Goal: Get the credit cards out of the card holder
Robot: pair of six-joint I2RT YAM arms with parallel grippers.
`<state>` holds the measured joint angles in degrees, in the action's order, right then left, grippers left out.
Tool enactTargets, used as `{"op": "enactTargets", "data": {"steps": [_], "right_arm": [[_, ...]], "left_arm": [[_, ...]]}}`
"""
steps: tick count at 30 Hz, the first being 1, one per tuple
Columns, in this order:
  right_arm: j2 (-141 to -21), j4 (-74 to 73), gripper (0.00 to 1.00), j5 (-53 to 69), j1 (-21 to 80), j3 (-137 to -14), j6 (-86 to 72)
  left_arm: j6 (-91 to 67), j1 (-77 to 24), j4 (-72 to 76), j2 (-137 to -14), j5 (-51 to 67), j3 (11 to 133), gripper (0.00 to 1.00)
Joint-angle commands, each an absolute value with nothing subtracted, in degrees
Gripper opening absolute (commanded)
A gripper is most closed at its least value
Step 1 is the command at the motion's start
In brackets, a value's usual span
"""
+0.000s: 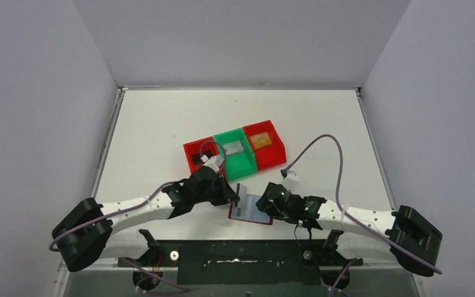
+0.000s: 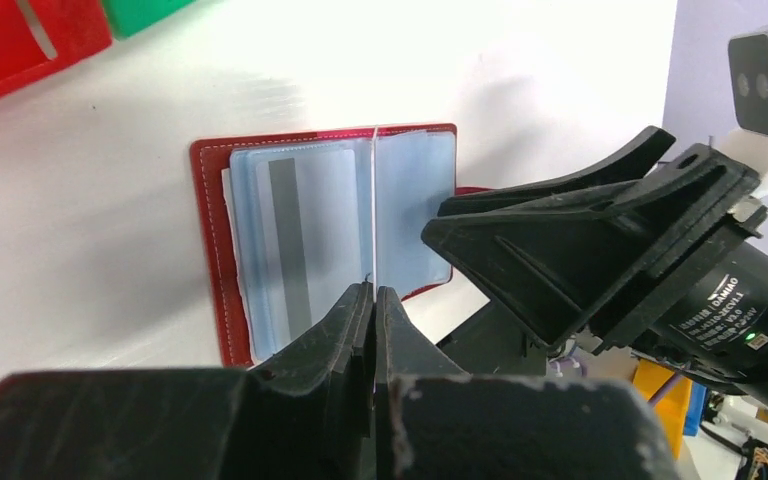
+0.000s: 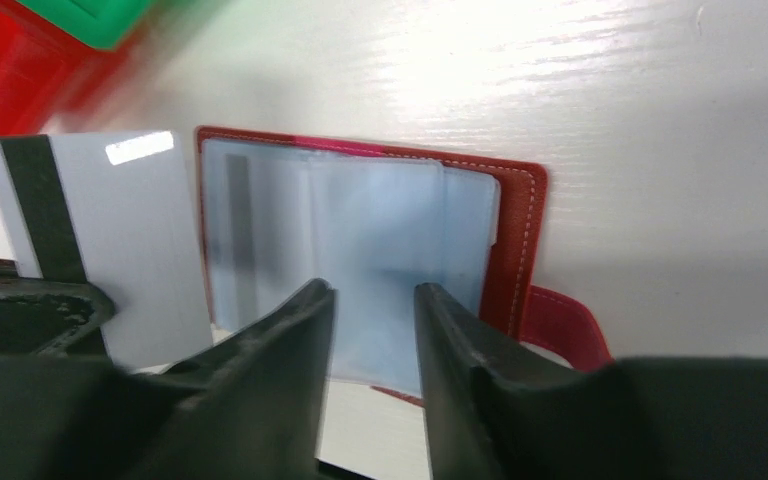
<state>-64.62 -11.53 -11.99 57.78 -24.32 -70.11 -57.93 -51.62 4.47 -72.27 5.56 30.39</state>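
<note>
Left end effector (image 2: 373,292) clamps upright card (image 3: 130,230); right end effector (image 3: 375,296) apart — over card holder (image 3: 516,240)

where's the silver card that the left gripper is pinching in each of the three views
top external: the silver card stands on edge, bottom centre, at the left end of the card holder.
left wrist: the silver card is edge-on, a thin pale line rising from the left gripper.
right wrist: the silver card is far left, face-on, black stripe showing.
shared landmark: the open red card holder beside it.
</note>
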Motion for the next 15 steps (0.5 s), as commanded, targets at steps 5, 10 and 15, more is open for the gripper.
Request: {"op": "enactTargets", "data": {"steps": [5,10,15], "right_arm": [[-52.4,-7.7,0.62,-15.8,57.5,-24.5,-65.6],[-47.5,2.8,0.56,-13.0,57.4,-20.3,-63.4],[-54.2,7.7,0.42,-8.2,57.1,-21.4,-64.2]], "left_arm": [[-56.8,-50.7,5.7,-61.8,0.7,27.2,0.00],[-58.3,-50.3,6.8,-54.5,-3.1,24.1,0.00],[-59.4,-50.1,3.3,-47.5,-7.8,22.5,0.00]]}}
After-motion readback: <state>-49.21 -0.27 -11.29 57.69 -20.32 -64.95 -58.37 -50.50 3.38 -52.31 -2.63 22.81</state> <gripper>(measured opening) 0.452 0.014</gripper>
